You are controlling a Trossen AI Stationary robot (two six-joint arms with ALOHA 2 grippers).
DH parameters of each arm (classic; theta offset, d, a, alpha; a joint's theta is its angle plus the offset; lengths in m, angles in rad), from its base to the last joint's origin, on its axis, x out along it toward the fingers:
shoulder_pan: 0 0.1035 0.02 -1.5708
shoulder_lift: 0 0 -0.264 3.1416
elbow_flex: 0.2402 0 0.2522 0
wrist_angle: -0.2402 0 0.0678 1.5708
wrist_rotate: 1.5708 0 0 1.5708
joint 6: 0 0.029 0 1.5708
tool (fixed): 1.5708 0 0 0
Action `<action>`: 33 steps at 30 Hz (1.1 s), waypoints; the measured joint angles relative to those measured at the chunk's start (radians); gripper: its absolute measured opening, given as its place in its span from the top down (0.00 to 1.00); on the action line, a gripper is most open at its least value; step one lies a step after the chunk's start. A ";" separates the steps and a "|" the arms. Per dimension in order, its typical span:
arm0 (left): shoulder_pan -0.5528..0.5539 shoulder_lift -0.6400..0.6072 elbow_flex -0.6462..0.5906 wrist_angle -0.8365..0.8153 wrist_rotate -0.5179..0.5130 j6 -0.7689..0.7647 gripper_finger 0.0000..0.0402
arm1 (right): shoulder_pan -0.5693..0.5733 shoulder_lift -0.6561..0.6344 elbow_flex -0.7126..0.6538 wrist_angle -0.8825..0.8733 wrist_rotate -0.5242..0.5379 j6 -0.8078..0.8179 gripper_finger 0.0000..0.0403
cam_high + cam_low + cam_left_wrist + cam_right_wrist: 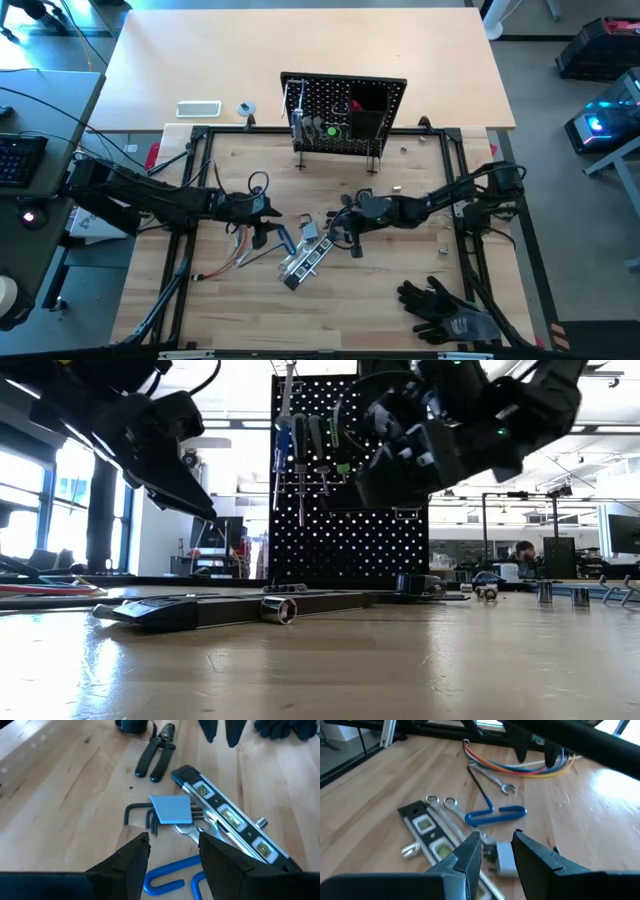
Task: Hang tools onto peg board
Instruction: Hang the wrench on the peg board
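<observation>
The black peg board [343,112] stands upright at the table's far side with several drivers [300,450] hanging on it. Loose tools lie mid-table: a black-silver bar [305,262], a blue-handled key [495,813], a silver wrench [490,776], black pliers [156,757] and a hex key set in a blue holder [172,810]. My left gripper [172,855] is open above the blue-handled key, left of the pile. My right gripper [497,847] is open above the hex key set, right of the pile. Both hang clear of the table in the low view.
A bundle of coloured wires [235,255] lies left of the tools. Black gloves [445,310] lie near the front right. A white object [198,108] and a small roll [245,108] sit on the far tabletop left of the board. Small metal parts [560,593] stand at the right.
</observation>
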 joint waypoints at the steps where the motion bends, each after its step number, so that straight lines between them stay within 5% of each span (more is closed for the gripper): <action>1: -0.009 0.000 -0.001 0.002 -0.004 0.000 0.60 | 0.000 0.015 0.017 0.000 -0.011 -0.009 0.73; 16: -0.111 0.000 -0.006 -0.220 -0.013 -0.107 0.59 | -0.014 0.233 0.244 -0.064 -0.128 -0.084 0.73; 33: -0.229 0.000 -0.006 -0.435 0.009 -0.296 0.59 | -0.014 0.246 0.266 -0.088 -0.132 -0.085 0.73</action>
